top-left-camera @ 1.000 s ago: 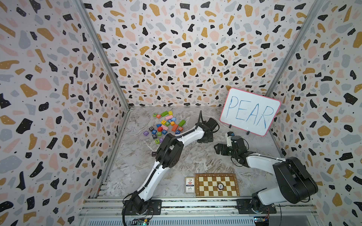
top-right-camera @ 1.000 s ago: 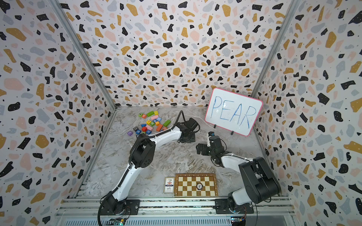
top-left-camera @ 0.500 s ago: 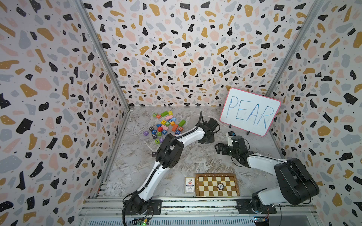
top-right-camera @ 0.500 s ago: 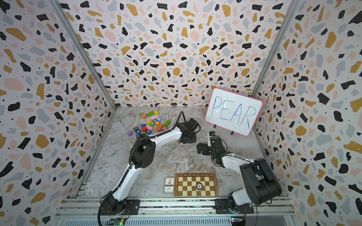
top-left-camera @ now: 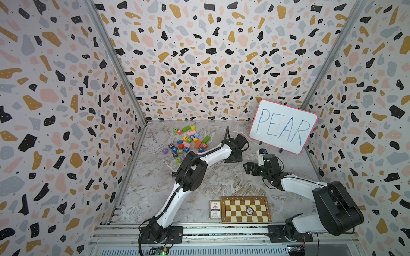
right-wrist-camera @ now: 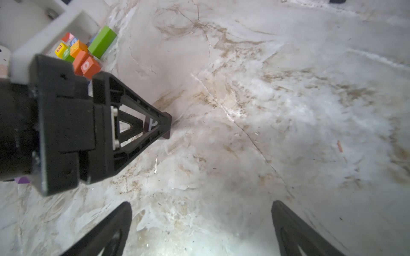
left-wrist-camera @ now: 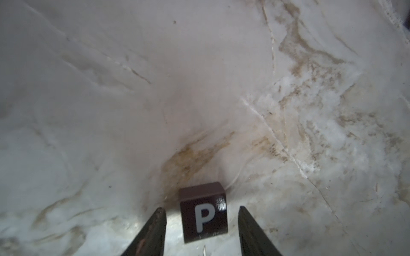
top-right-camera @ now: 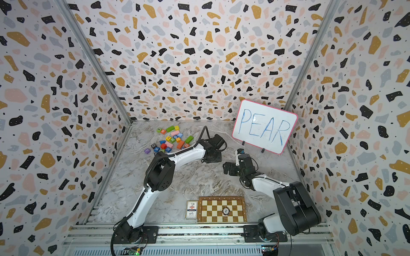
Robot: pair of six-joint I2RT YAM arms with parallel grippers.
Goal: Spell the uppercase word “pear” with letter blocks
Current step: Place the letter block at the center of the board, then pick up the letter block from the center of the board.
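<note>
The blackish P block [left-wrist-camera: 203, 212] stands on the marble table between the jaws of my left gripper [left-wrist-camera: 201, 208]. There is a gap on each side of it, so the gripper is open and touches nothing. In the right wrist view the white P [right-wrist-camera: 151, 124] shows through the left gripper's fingers [right-wrist-camera: 142, 124]. In both top views the left gripper [top-left-camera: 231, 159] [top-right-camera: 210, 159] hides this block. The yellow E block [top-right-camera: 168, 138] lies in the pile of blocks [top-left-camera: 186, 141] at the back left. My right gripper [right-wrist-camera: 202, 204] [top-left-camera: 247, 168] is wide open and holds nothing, a short way to the right of the left one.
A whiteboard [top-left-camera: 282, 126] reading PEAR leans at the back right. A chessboard [top-left-camera: 245, 209] with a round chip and a card box [top-left-camera: 215, 209] lie near the front edge. Long green, pink and orange bricks are mixed into the pile.
</note>
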